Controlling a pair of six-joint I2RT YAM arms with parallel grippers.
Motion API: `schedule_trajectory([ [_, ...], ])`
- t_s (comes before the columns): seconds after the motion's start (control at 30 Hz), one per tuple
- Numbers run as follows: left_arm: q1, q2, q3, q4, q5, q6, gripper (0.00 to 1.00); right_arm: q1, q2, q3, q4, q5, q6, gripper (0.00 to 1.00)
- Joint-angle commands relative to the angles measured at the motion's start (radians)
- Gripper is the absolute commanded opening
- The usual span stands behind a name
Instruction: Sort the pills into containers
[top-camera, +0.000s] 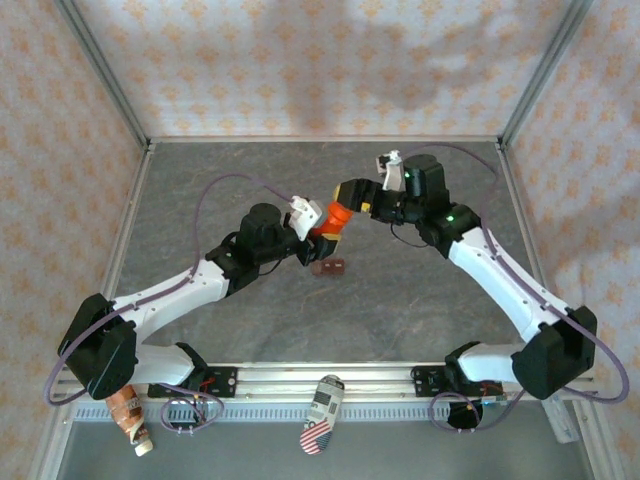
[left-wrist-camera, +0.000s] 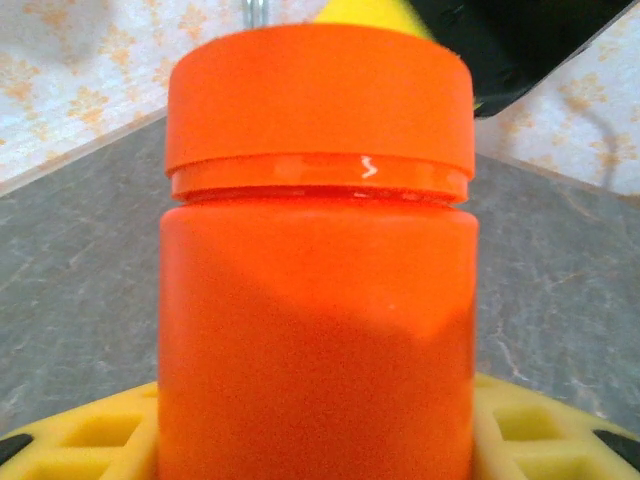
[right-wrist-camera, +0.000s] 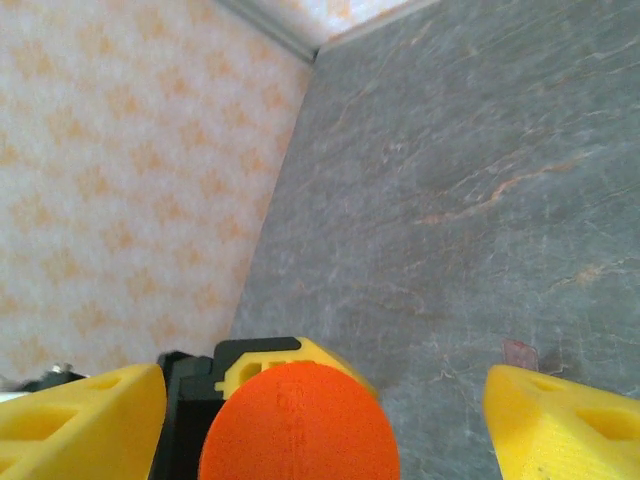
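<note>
Gripping an orange bottle (top-camera: 330, 222) with the left fingers (left-wrist-camera: 100, 435), yellow pads closed on the lower part of its body. Holding it above the table (top-camera: 400, 300), close to the middle, with the orange cap (left-wrist-camera: 320, 95) on and turned toward the other arm. Seen from the left wrist as a broad orange cylinder, lit on the upper half and shadowed below, with a small white nick on the ring under the cap.

Spread wide with the right fingers (right-wrist-camera: 560, 420), one yellow pad on each side of the cap without touching it. Clear gaps on both sides from the right wrist. Extended in from the far right side to meet the left arm over the table's middle.

Resting on the table, just on the near-edge side of the bottle: the containers (top-camera: 328, 267), a small dark reddish-brown oblong box, lying flat, apart from both sets of fingers. Too small in the top view to tell its compartments.

Lying beyond the near edge, below the rail (top-camera: 260, 378): a tube with a stars-and-stripes print (top-camera: 322, 412) near the middle, and a brown-and-white bottle-like thing (top-camera: 130, 418) toward the left corner. Enclosed on three sides by pale walls (top-camera: 300, 60) with an orange flower pattern.
</note>
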Motion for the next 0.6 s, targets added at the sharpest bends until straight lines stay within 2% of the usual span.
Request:
schedule_trajectory([
  [0.0, -0.004, -0.026, 0.014, 0.022, -0.066, 0.049, 0.0, -0.003, -0.051, 0.033, -0.089, 0.181, 0.182, 0.82],
  [0.2, -0.004, -0.007, 0.02, 0.022, -0.085, 0.071, 0.0, 0.073, -0.022, 0.086, -0.188, 0.299, 0.22, 0.83],
  [0.47, -0.006, 0.007, 0.025, 0.025, -0.081, 0.065, 0.0, 0.16, 0.055, 0.12, -0.16, 0.313, 0.215, 0.82],
  [0.57, -0.006, 0.008, 0.023, 0.025, -0.08, 0.062, 0.0, 0.179, 0.075, 0.128, -0.155, 0.313, 0.211, 0.78],
])
